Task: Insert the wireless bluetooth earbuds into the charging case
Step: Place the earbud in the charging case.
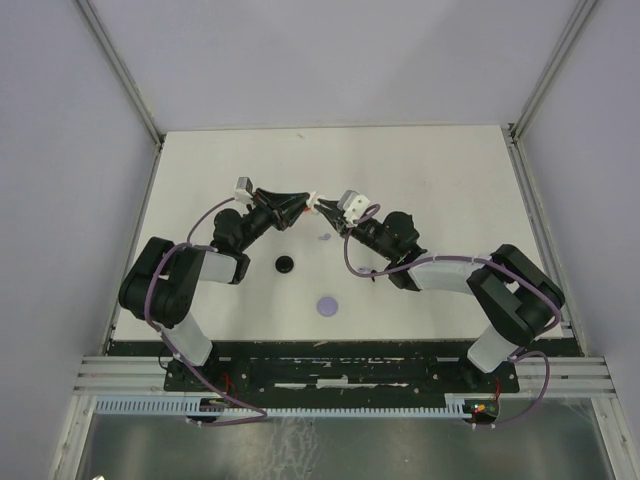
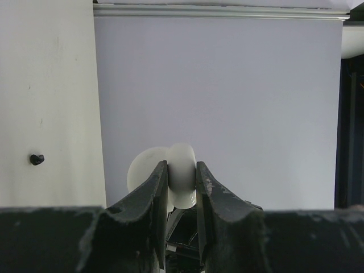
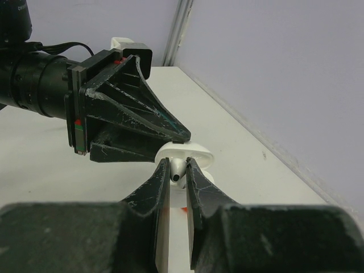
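My left gripper is shut on a white charging case and holds it above the table with its round lid swung open. My right gripper meets it tip to tip and is shut on a white earbud, which sits right at the case's opening. In the right wrist view, the left gripper's black fingers clamp the case from the left. A tiny black earbud lies on the table. Something small and red shows on the case.
A black round disc and a lavender round disc lie on the white table in front of the arms. A small lavender piece lies below the grippers. Pale walls enclose the table on three sides.
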